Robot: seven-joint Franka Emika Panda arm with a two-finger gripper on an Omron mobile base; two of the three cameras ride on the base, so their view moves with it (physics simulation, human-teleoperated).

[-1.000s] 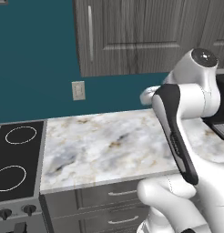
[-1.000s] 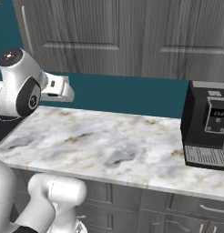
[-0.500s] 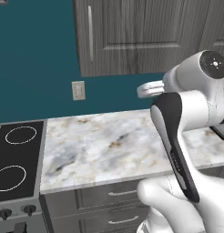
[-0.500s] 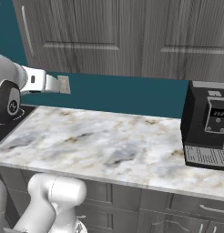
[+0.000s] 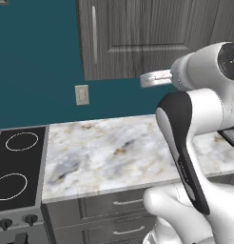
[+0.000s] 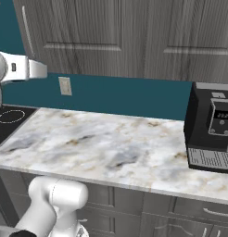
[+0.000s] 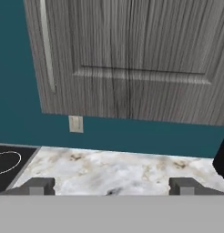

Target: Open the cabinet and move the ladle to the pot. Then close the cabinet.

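The dark grey wood-grain wall cabinet point(image 7: 132, 59) is shut, its long vertical silver bar handle point(image 7: 46, 45) running down the left edge of the door, and that handle is our landmark from here. The pincer point(image 7: 111, 186) is spread wide, nothing between the two dark fingertips point(image 7: 38, 185), and it's hanging out over the marbled white stone surface point(image 7: 123, 170), below the handle and off to its right, well apart from it. From the left base camera the white hand point(image 5: 157, 78) sits just under the cabinet's bottom edge, again right of the handle point(image 5: 94, 33). The door isn't open yet, so the reach for the bar looks like the step in hand. What could go wrong? The bar is slim and stands close to the door face: come in a touch too far right and the fingers butt the recessed panel instead of straddling the bar; come in too low and they slip under its lower end and close on air. A pull that doesn't follow the hinge arc could strip the grip off. Below the handle sit the pale wall outlet point(image 7: 75, 124) and, lower left, the black stove top point(image 5: 16, 162).
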